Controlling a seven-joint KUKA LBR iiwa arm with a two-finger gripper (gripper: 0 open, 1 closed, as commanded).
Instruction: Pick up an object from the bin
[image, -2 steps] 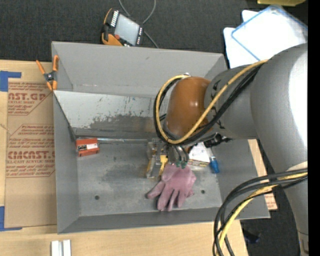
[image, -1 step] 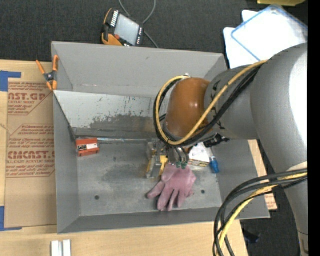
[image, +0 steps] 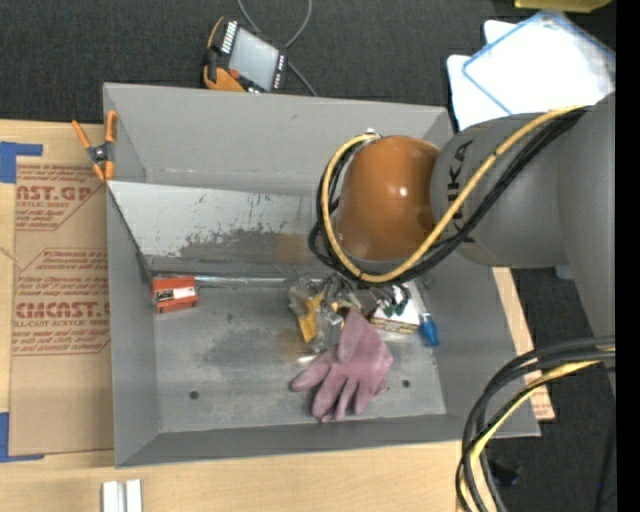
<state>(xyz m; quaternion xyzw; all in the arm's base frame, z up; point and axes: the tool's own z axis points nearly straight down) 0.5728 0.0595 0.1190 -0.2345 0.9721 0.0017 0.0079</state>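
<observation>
Down in the lower middle of the frame, a pink glove (image: 345, 372) lies flat on the floor of the grey bin (image: 200, 400). Its finger ends point toward the lower left and its cuff points up toward the arm. Just above it, the gripper (image: 330, 305) hangs low over the floor near the bin's centre, its metal parts right at the cuff. The cuff's top edge meets or slips under those parts. Whether the gripper is spread, closed, or has the glove in it cannot be told, because the wrist hides the tips.

A small yellow piece (image: 306, 326) lies close at the gripper's left side. A white and green box (image: 397, 318) lies to its right, and a small blue thing (image: 429, 331) lies just beyond that. Well apart, at the left of the floor, an orange box (image: 173, 293) sits alone. Higher in the frame, the rounded orange cover (image: 385, 200) on the wrist, ringed by black and yellow cables (image: 335, 180), stands over the bin's back slope.
</observation>
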